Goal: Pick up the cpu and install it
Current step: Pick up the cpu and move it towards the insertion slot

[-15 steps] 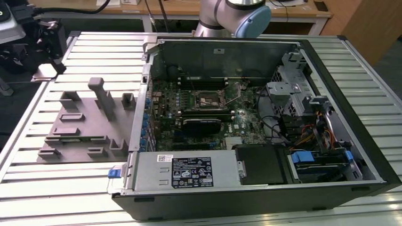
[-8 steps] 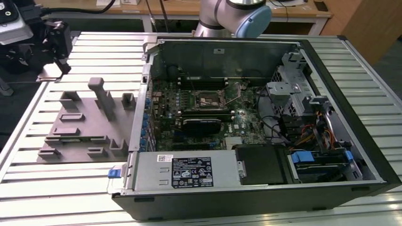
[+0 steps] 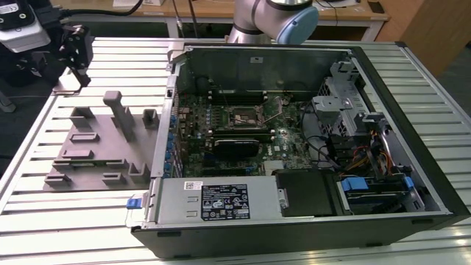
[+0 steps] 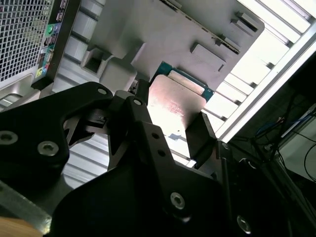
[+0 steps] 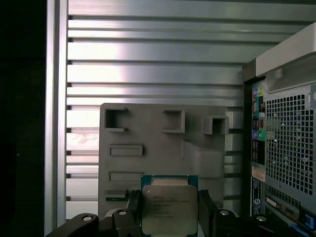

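I am watching the end effector (image 5: 170, 221) clamping the cpu (image 5: 169, 207) by two opposite edges and holding it in the air near the grey fixture block (image 5: 148, 163) on the desk (image 5: 148, 74), beside the computer case (image 5: 289, 143).

The cpu (image 5: 169, 210) has a smooth, shiny metal lid; the fixture block (image 5: 163, 148) looks matt grey plastic; the surface (image 5: 148, 74), ribbed metal

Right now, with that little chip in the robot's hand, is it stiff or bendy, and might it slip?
Probably stiff: the cpu is a flat, metal-topped square and sits straight in the hand. Likely light for its size, being so thin. It may be slippery: its top shines in the second wrist view, and only its edges are gripped.
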You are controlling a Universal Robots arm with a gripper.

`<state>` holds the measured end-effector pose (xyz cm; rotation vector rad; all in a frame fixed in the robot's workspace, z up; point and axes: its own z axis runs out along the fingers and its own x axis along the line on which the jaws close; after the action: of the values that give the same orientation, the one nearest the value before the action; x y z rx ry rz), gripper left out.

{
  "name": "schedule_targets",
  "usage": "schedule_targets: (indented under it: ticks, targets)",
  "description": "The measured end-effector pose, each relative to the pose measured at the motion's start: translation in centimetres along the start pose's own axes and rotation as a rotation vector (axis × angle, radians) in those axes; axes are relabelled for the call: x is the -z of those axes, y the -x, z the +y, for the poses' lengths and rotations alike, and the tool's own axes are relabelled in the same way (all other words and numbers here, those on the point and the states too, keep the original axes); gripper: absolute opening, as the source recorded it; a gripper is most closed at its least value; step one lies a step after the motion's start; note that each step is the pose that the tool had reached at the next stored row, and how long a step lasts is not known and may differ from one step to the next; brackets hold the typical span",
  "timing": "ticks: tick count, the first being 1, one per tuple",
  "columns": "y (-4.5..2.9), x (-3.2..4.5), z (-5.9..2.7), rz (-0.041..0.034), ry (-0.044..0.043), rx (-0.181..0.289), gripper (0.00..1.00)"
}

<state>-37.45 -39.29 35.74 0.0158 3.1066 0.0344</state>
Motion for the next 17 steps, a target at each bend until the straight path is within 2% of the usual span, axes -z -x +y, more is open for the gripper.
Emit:
schedule_targets:
  ticks: [17]
  targets:
    - [3.04, -0.11, 0.13, 0.0017, 0.0, 0.0, 0.54]
